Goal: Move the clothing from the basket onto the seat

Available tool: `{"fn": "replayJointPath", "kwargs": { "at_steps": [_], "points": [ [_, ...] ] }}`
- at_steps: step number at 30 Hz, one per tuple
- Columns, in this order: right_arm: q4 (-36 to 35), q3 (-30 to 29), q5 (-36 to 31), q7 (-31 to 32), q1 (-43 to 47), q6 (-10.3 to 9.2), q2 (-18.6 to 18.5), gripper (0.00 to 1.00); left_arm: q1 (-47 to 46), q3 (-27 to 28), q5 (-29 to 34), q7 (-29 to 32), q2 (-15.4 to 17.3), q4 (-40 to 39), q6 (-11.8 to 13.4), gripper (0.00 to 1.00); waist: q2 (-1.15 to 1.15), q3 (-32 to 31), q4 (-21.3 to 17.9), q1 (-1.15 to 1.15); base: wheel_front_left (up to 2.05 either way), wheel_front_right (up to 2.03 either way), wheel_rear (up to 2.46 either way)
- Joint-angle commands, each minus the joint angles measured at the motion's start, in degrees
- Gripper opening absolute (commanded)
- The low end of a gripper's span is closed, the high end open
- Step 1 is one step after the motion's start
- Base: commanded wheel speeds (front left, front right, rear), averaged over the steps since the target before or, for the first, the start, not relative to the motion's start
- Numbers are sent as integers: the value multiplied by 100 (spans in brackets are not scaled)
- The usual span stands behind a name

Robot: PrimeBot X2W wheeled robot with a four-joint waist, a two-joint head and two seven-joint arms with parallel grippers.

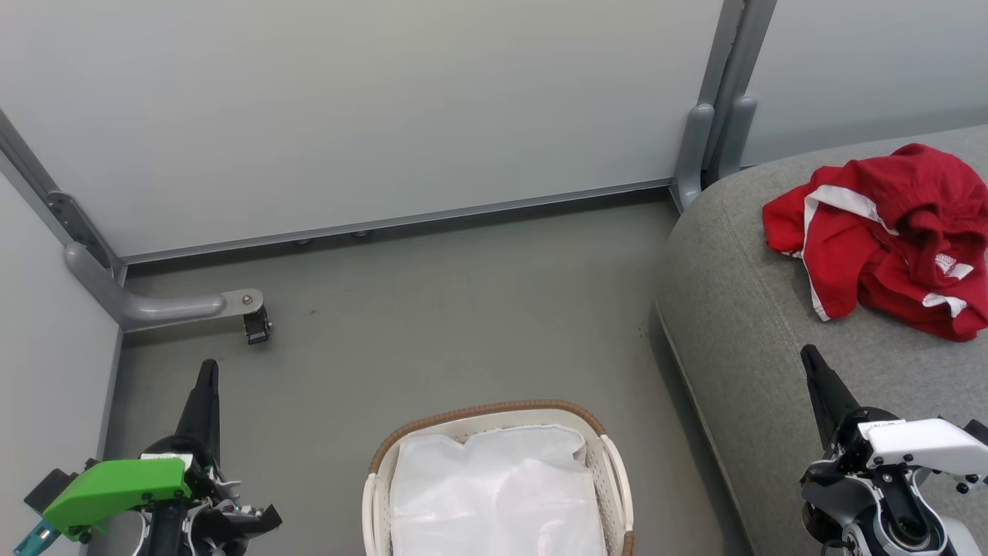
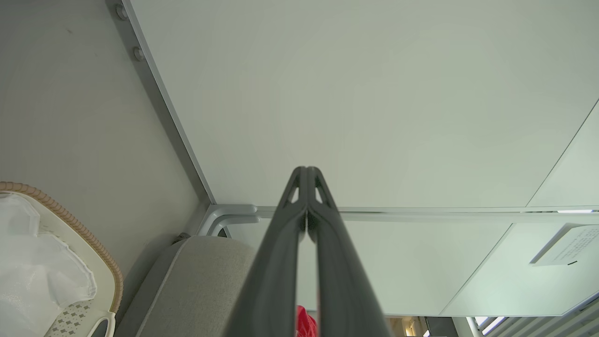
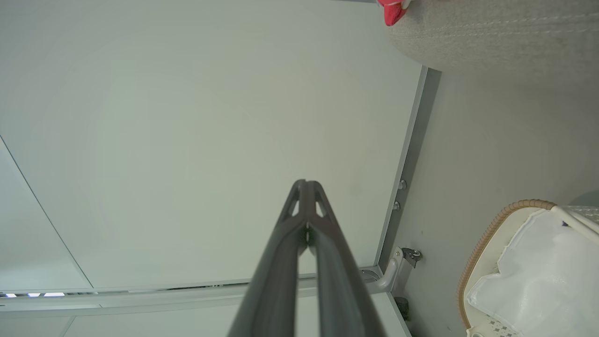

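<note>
The red clothing (image 1: pixel 888 235) with white stripes lies crumpled on the grey seat (image 1: pixel 741 324) at the right; a scrap of it shows in the left wrist view (image 2: pixel 305 324) and right wrist view (image 3: pixel 392 10). The cream basket (image 1: pixel 494 413) with a brown rim stands on the floor at the bottom centre, holding only its white liner (image 1: pixel 494 494). My left gripper (image 1: pixel 207 369) is shut and empty at the lower left, left of the basket. My right gripper (image 1: pixel 809 357) is shut and empty over the seat's front, below the clothing. Both wrist views show fingertips pressed together (image 2: pixel 307 172) (image 3: pixel 305 183).
Grey partition walls (image 1: pixel 370 108) close off the back and left. A metal foot bracket with a caster (image 1: pixel 255 320) sits on the floor at the left. A grey post (image 1: pixel 714 131) stands beside the seat's corner. Bare floor (image 1: pixel 463 309) lies between basket and wall.
</note>
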Motion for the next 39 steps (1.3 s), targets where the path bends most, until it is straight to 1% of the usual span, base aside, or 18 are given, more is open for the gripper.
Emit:
{"fn": "replayJointPath", "kwargs": {
  "at_steps": [1, 39],
  "points": [
    [-19, -9, 21, 8, 56, 0, -32, 0, -72, 11, -18, 25, 40, -11, -24, 0, 0, 0, 0, 0, 0, 0, 0],
    [-19, -8, 22, 7, 56, 0, -32, 0, -72, 10, -18, 24, 40, -12, -24, 0, 0, 0, 0, 0, 0, 0, 0]
  ]
}}
